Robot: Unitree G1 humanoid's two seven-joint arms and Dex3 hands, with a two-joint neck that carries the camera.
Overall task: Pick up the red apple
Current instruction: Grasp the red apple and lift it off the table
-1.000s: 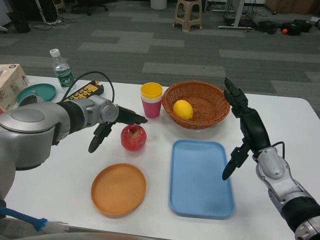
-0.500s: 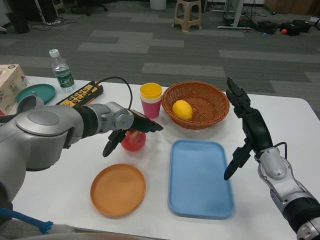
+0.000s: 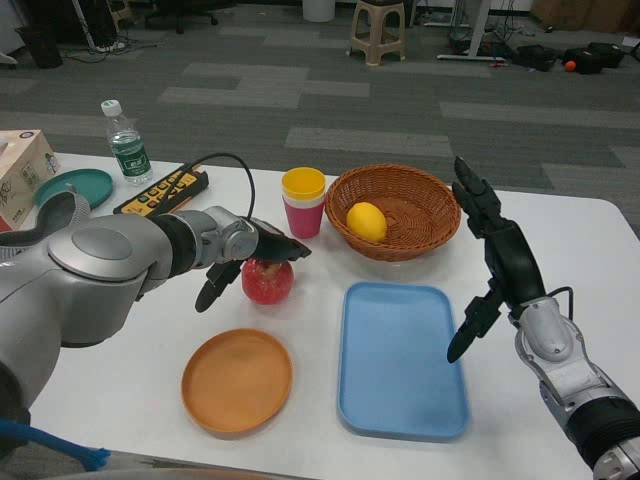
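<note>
**Left hand spread over the red apple, right hand waiting by the tray**

Nearest on the white worktop (image 3: 130, 350) lies an orange plate (image 3: 237, 379), and to its right a blue tray (image 3: 403, 356), both flat and bare. The right hand (image 3: 492, 262) hovers at the tray's right edge with its fingers spread and holding nothing, one finger hanging down toward the tray and the others reaching up toward the basket.

Just beyond the plate, the red apple (image 3: 267, 281) sits on the worktop, left of the tray's far corner. The left hand (image 3: 245, 257) is over it from the left: fingers apart, some stretched across the top of the apple, another hanging down at its left side. Whether any finger actually touches the fruit cannot be told; the apple is not lifted.

Farther back, near the middle, a yellow cup (image 3: 303, 184) is stacked in a pink cup (image 3: 303, 215), and just to their right stands a brown wicker basket (image 3: 420, 205) with a yellow lemon (image 3: 367, 221) inside. To the far left are a yellow and black power strip (image 3: 160, 189) with a black cable looping from it, a teal plate (image 3: 72, 186), a clear water bottle (image 3: 126, 146) with a green label, and a cardboard box (image 3: 22, 172) at the left edge.

Beyond the worktop is grey carpeted floor with a plastic stool (image 3: 377, 29) at the far side of the room.
</note>
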